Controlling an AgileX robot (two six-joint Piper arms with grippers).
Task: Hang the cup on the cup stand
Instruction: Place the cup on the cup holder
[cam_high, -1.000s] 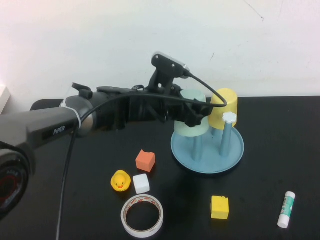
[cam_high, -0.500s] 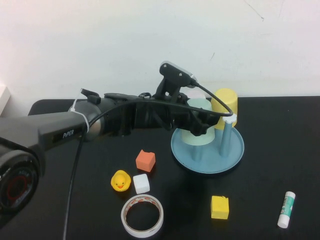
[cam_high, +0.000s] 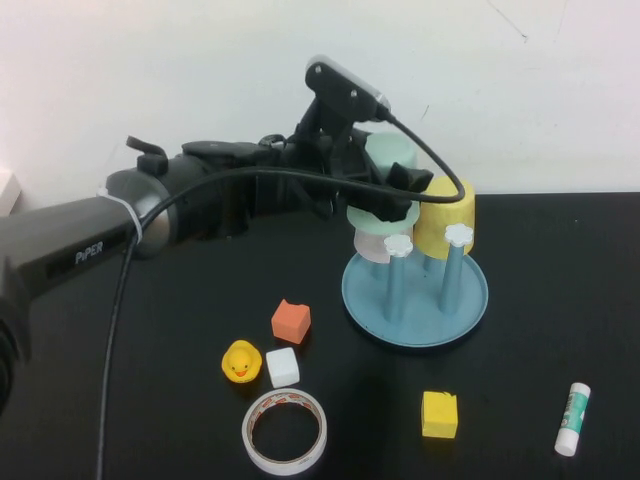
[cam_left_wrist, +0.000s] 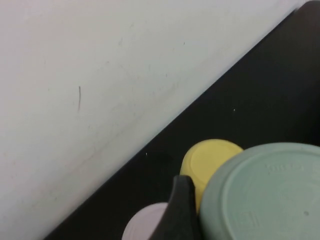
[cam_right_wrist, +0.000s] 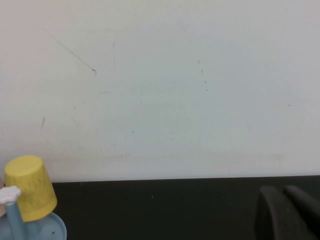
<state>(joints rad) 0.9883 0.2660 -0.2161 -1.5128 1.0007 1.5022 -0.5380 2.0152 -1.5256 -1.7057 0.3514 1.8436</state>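
The cup (cam_high: 384, 185) is pale mint green, upside down, its flat base in the lower right corner of the left wrist view; the left tool (cam_high: 385, 195) clamps it and hides much of its wall. It hangs above the cup stand (cam_high: 415, 297), over the post with the bare white cap (cam_high: 399, 244). Behind the tool, a pinkish-white cup (cam_high: 372, 246) is mostly hidden; beside it a yellow cup (cam_high: 445, 216) sits on another post. The right tool (cam_right_wrist: 287, 212) is cut off at the frame edge, above the tabletop (cam_high: 560, 300); it is shut.
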